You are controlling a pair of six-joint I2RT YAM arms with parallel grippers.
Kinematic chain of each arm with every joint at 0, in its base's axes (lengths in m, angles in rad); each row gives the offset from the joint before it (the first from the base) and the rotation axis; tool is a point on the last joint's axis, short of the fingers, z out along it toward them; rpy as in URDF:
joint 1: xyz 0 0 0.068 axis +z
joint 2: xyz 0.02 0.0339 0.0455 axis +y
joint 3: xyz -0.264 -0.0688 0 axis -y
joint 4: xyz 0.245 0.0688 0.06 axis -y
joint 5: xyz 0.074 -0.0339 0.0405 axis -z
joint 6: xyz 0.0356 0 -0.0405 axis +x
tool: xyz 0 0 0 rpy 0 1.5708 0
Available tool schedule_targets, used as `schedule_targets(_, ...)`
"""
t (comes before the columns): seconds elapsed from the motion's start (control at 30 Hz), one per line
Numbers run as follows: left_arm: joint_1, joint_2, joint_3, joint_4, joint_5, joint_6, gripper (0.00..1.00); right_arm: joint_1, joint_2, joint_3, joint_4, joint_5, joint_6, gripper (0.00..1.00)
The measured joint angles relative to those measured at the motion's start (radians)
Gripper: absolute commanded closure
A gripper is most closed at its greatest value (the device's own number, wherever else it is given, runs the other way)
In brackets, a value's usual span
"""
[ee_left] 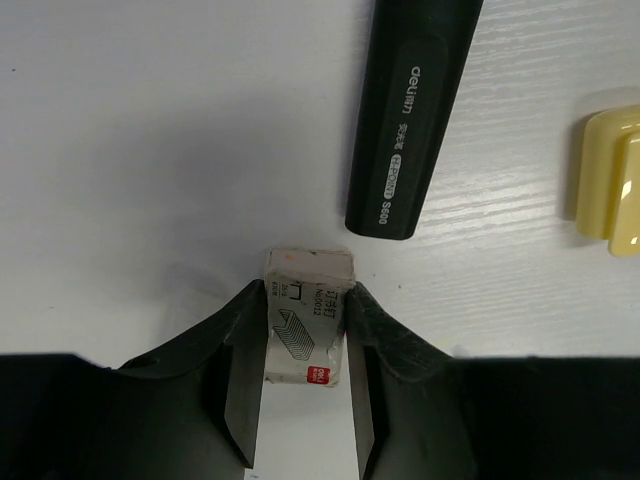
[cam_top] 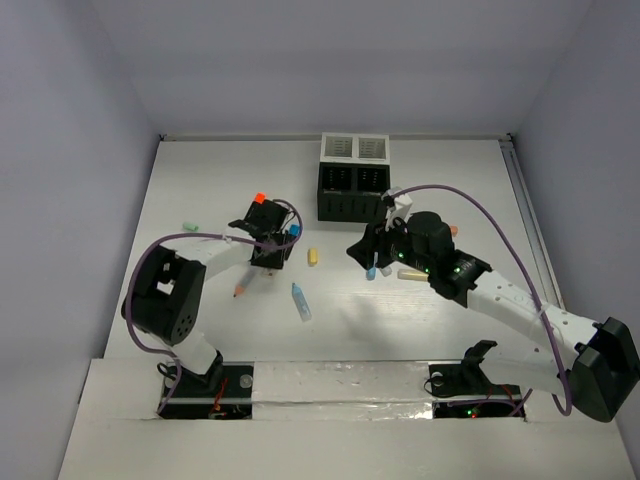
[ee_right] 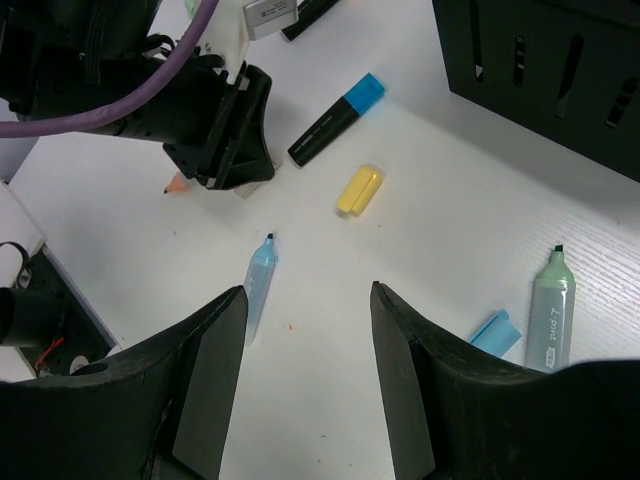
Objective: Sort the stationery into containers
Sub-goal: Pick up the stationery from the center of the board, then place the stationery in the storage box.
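Pinching staple box [ee_left: 305, 270]: left claw [ee_left: 305, 305], pointing down | right claw [ee_right: 308, 295]: spread, hovering, pointing mostly sideways

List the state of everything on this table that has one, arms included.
left gripper, fingers closed on the staple box.
right gripper, fingers open, empty.
blue-capped marker, capped, lying flat.
light blue highlighter, uncapped, lying flat.
green highlighter, uncapped, lying flat.
yellow cap, loose.
blue cap, loose.
organizer, upright.
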Motion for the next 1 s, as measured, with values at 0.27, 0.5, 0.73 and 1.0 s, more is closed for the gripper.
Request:
schedule_targets(0.27, 0.000, -0.160, 0.137, -0.134, -0.026, -0.005, 0.87, 0.000, 0.000, -0.009, 0.009, 0.025, 0.000, 0.42)
schedule_targets(0.5, -0.019, -0.230, 0.471, 0.014, 0.034, -0.058, 0.83, 0.000, -0.007, -0.047, 0.022, 0.106, 0.013, 0.41)
schedule_targets(0.73, -0.067, -0.056, 0.579, 0.246, 0.066, -0.113, 0.84, 0.000, -0.042, -0.082, 0.027, 0.218, 0.016, 0.41)
schedule_targets(1.0, -0.105, 0.194, 0.589, 0.366, 0.115, -0.117, 0.83, 0.000, -0.061, -0.096, 0.044, 0.273, 0.016, 0.41)
